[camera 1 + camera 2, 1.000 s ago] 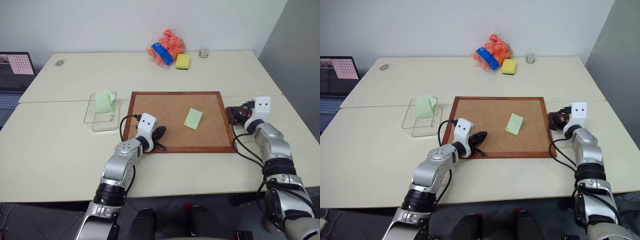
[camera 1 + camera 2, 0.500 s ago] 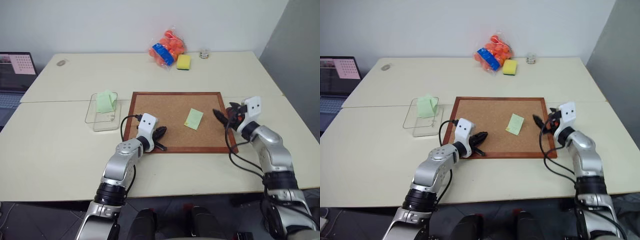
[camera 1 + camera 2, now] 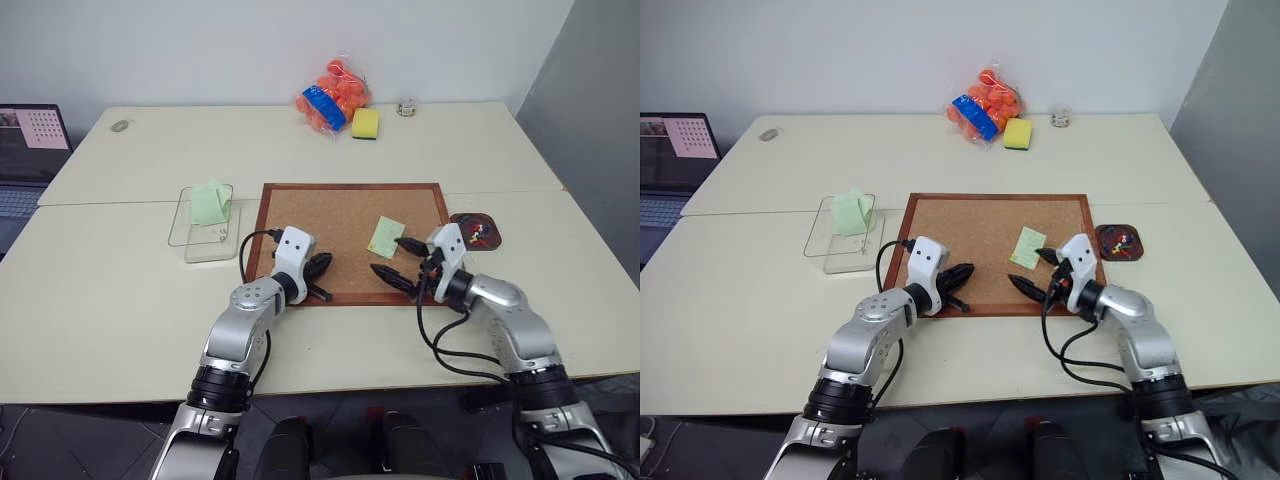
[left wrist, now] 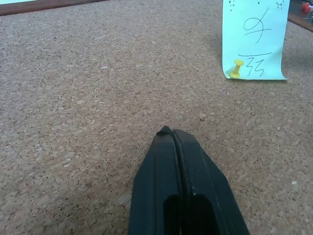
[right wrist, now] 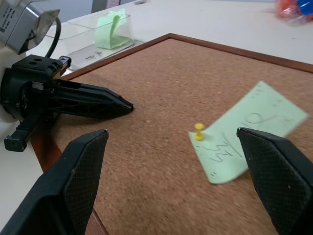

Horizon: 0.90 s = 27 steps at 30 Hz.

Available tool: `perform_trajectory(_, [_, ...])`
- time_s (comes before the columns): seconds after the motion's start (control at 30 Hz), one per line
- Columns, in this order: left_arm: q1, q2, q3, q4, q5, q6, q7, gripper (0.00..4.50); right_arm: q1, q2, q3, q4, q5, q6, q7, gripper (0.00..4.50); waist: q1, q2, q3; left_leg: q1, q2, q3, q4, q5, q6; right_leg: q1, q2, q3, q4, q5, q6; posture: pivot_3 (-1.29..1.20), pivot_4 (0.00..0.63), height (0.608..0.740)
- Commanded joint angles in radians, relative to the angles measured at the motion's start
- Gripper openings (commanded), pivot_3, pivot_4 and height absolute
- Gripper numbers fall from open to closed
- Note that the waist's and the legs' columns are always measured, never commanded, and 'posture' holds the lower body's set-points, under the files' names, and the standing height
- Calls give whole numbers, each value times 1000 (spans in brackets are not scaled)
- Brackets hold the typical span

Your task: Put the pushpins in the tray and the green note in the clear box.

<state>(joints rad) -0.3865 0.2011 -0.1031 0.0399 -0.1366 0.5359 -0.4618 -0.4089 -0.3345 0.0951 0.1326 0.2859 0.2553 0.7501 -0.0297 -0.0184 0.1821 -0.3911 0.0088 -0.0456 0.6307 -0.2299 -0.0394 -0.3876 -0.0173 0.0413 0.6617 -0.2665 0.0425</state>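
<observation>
The green note [image 3: 386, 237] lies on the corkboard [image 3: 330, 215], held by a yellow pushpin [image 4: 237, 67] at its near edge. My right gripper [image 3: 393, 258] hovers open just in front of the note, pointing left across the board, with nothing between its fingers [image 5: 85, 171]. My left gripper [image 3: 320, 268] rests shut and empty on the board's near left part, its tip [image 4: 166, 133] aimed toward the note. The dark red tray [image 3: 476, 230] sits right of the board with a few coloured pushpins in it. The clear box [image 3: 205, 238] stands left of the board.
A folded mint-green paper [image 3: 211, 202] leans inside the clear box. At the table's far edge lie a bag of orange items [image 3: 333, 97], a yellow sponge [image 3: 366, 122] and a small glass object [image 3: 406, 106]. A laptop [image 3: 25, 150] sits at far left.
My right arm swung left from over the tray onto the corkboard, its jaws open, and the tray now shows. The left arm stayed still.
</observation>
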Motion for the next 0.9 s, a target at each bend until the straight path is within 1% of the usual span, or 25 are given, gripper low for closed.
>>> perform_trajectory(0.03, [26, 4, -22, 30, 1, 39, -8, 0, -82, 44, 9, 105, -37, -74, -13, 4477, 0, 0, 0, 0, 0, 0, 0, 0, 0, 0, 0, 0, 0, 0, 0, 0, 150, 740])
perform_trajectory(0.3, [45, 15, -9, 5, 1, 50, -1, 0, -172, 84, 11, 292, -98, -156, -28, 4477, -1, 0, 0, -1, 1, 0, 0, 0, 0, -1, 0, 0, 0, 2, -4, 0, 150, 740])
perform_trajectory(0.9, [46, 18, -4, -6, -5, 63, 8, 0, -219, 131, 22, 394, -135, -196, -1, 4477, -4, 0, 0, 0, 1, 0, -1, 0, 0, -1, 1, 0, 1, 2, -4, 0, 150, 740])
